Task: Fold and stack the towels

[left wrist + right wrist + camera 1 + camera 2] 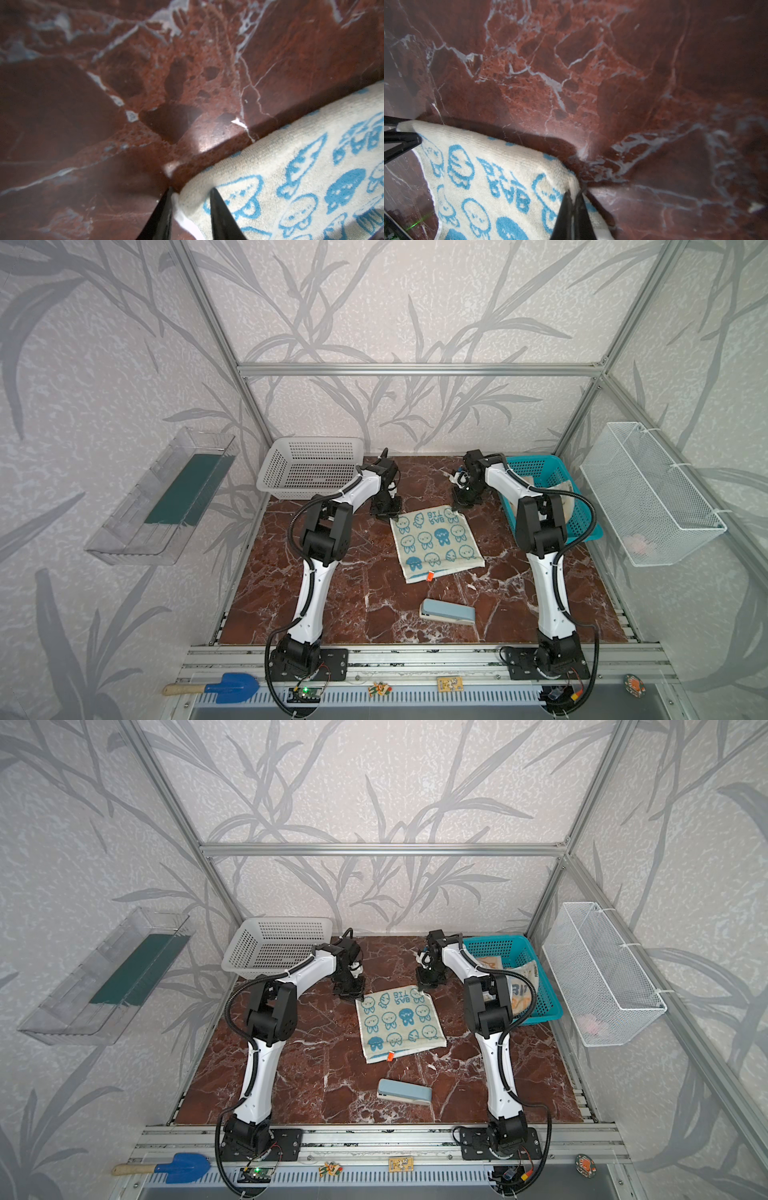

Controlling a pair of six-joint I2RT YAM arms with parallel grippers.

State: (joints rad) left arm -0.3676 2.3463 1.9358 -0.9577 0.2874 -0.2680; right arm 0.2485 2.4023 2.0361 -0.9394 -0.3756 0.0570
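A cream towel (436, 543) (401, 1023) printed with blue animal faces lies near the middle of the marble table (332, 593), apparently doubled over. My left gripper (388, 512) (191, 189) is at its far left corner, with the thick corner between the closing fingers, not yet gripped. At the far right corner my right gripper (463, 506) (574, 192) is shut tight on the towel (500, 187). The far edge hangs just above the table and casts a shadow. More towels (523, 986), one with blue and orange lettering, lie crumpled in the blue basket (582, 522), partly hidden by the right arm.
A pale blue stapler-like block (448, 611) lies near the front, in front of the towel. A white basket (309, 468) stands at the back left. A wire basket (648, 493) hangs on the right wall and a clear tray (162, 497) on the left wall.
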